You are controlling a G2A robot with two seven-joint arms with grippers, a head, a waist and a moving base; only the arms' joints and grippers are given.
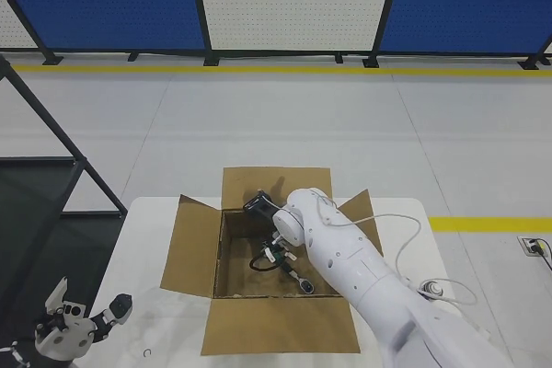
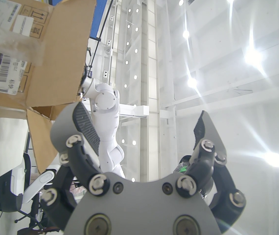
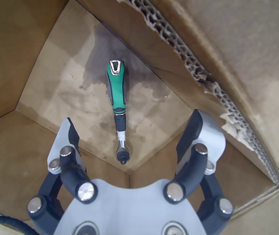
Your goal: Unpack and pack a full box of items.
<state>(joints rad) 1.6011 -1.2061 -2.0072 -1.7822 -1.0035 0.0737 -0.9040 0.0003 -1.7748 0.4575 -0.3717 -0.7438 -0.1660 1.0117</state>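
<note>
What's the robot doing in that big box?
The robot's right claw is down inside the open cardboard box. The claw is open, and a green-handled wrench lies on the box floor right in front of it. It isn't gripping the wrench yet. The left claw is open and holds nothing, off beside the left side of the white table.

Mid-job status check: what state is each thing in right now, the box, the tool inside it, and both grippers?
Cardboard box: open, flaps folded outward.
Ratchet wrench: lying flat on the box floor, not gripped.
Right gripper: open, empty, inside the box above the wrench.
Left gripper: open, empty, outside the box.
</note>
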